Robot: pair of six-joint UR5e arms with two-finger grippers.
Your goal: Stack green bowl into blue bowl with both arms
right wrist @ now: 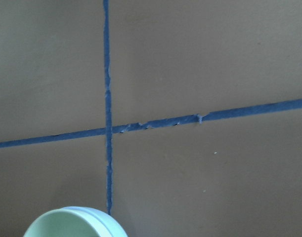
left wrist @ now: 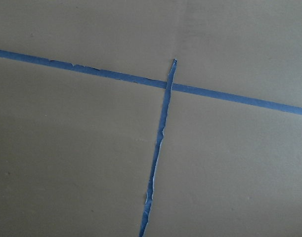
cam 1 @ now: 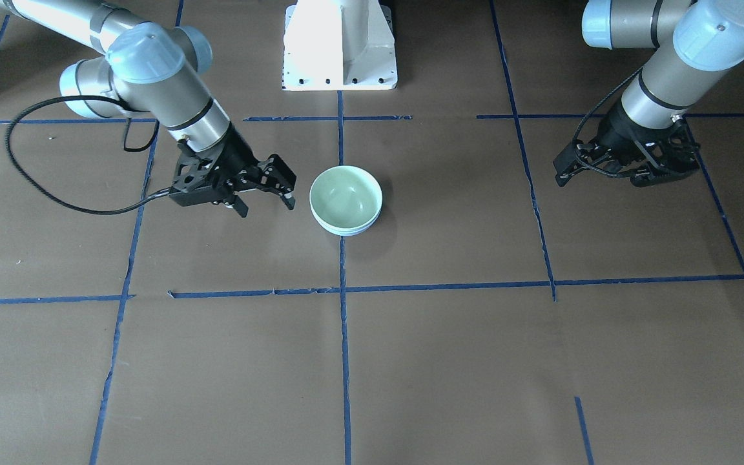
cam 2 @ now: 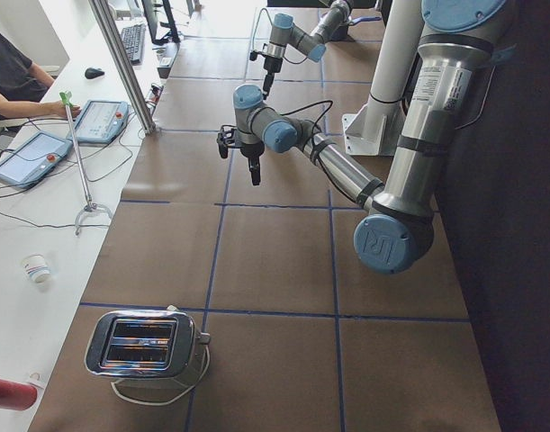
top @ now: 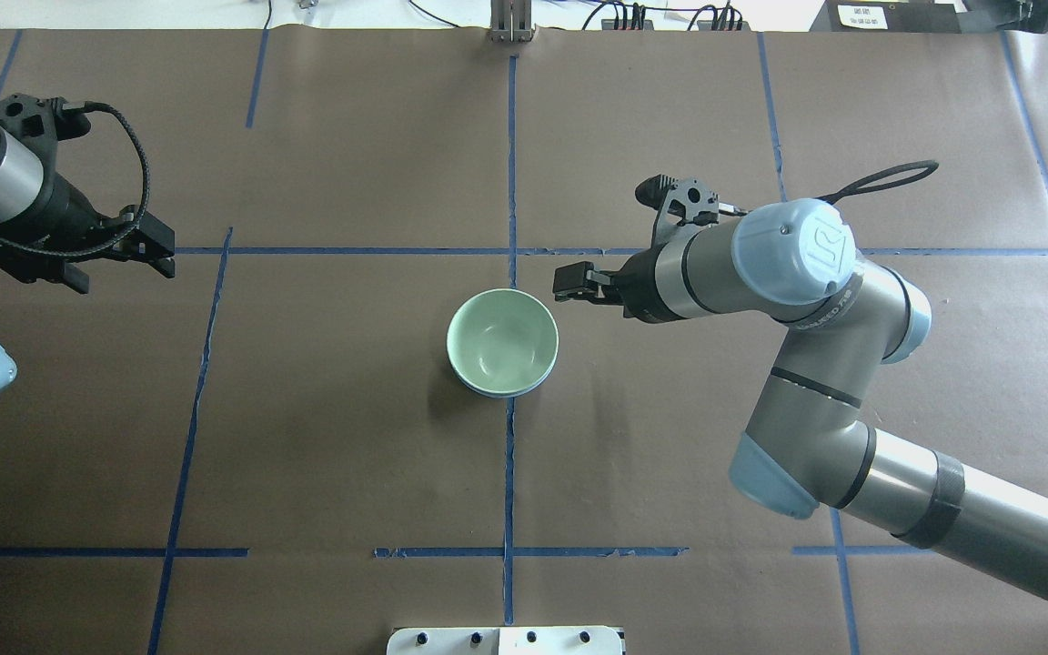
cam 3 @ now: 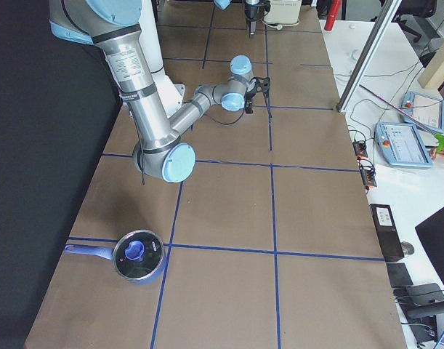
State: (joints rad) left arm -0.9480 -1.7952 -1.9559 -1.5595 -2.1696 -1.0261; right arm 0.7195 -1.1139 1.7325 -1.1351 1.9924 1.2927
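Note:
The green bowl (cam 1: 345, 195) sits nested inside the blue bowl (cam 1: 346, 230) at the table's middle, so only a thin rim of the blue one shows under it. Both also show in the overhead view, the green bowl (top: 501, 338) inside the blue bowl (top: 498, 392). My right gripper (cam 1: 267, 208) is open and empty, hovering just beside the bowls and apart from them; it also shows in the overhead view (top: 569, 284). My left gripper (cam 1: 598, 179) is open and empty, far off to the side (top: 163, 253). The right wrist view catches the green bowl's rim (right wrist: 66, 223).
The white pedestal base (cam 1: 340, 45) stands at the robot's side of the table. Blue tape lines (cam 1: 343, 290) grid the brown surface. A toaster (cam 2: 139, 346) shows in the left view and a lidded pot (cam 3: 138, 254) in the right view.

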